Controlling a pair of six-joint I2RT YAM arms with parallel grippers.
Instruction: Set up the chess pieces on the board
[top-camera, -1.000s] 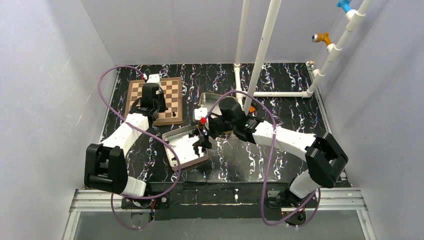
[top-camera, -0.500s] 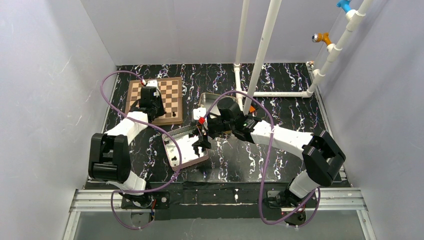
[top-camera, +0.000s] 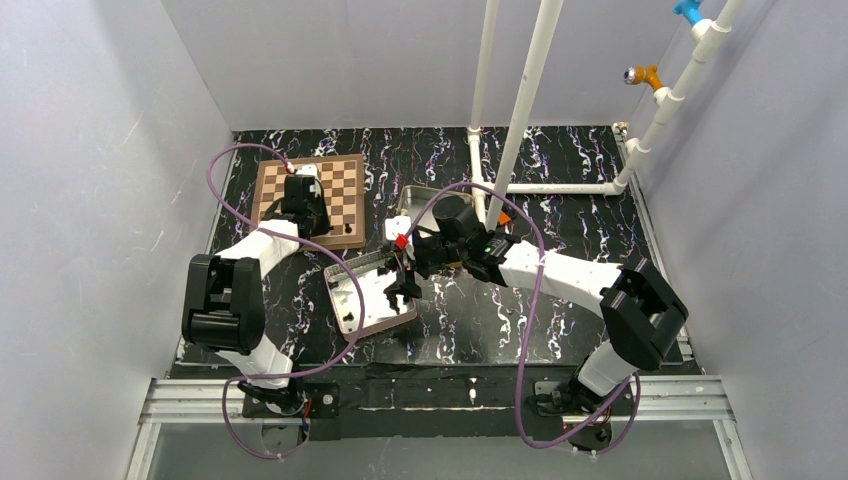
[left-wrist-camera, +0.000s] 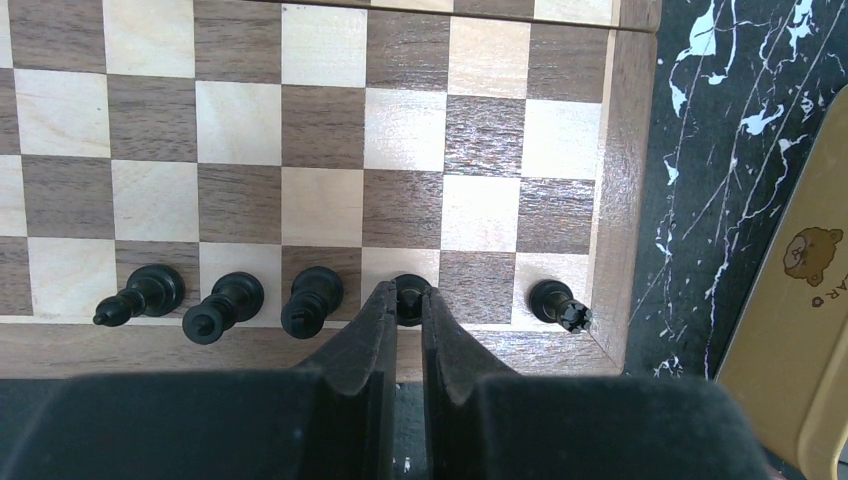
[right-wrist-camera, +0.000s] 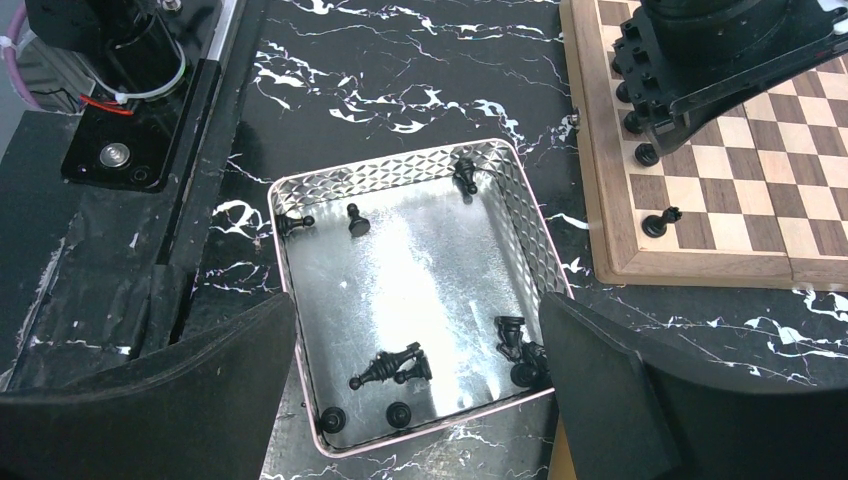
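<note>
The wooden board (top-camera: 345, 185) lies at the far left; it also shows in the left wrist view (left-wrist-camera: 320, 120) and the right wrist view (right-wrist-camera: 760, 190). My left gripper (left-wrist-camera: 405, 300) is shut on a black chess piece (left-wrist-camera: 411, 291) standing in the board's near row. Three pieces (left-wrist-camera: 222, 305) stand to its left and one (left-wrist-camera: 560, 303) at the right corner. My right gripper (right-wrist-camera: 418, 300) is open and empty above a metal tin (right-wrist-camera: 390, 163). The tin holds several loose black pieces (right-wrist-camera: 390, 368), some lying, some upright.
A second tin (top-camera: 425, 205) lies behind the right wrist. White pipes (top-camera: 520, 110) rise from the table's back. A tan lid with a bear print (left-wrist-camera: 800, 300) lies right of the board. Grey walls close in both sides.
The left arm has lowered its gripper over the board's near row. The right arm has hardly moved.
</note>
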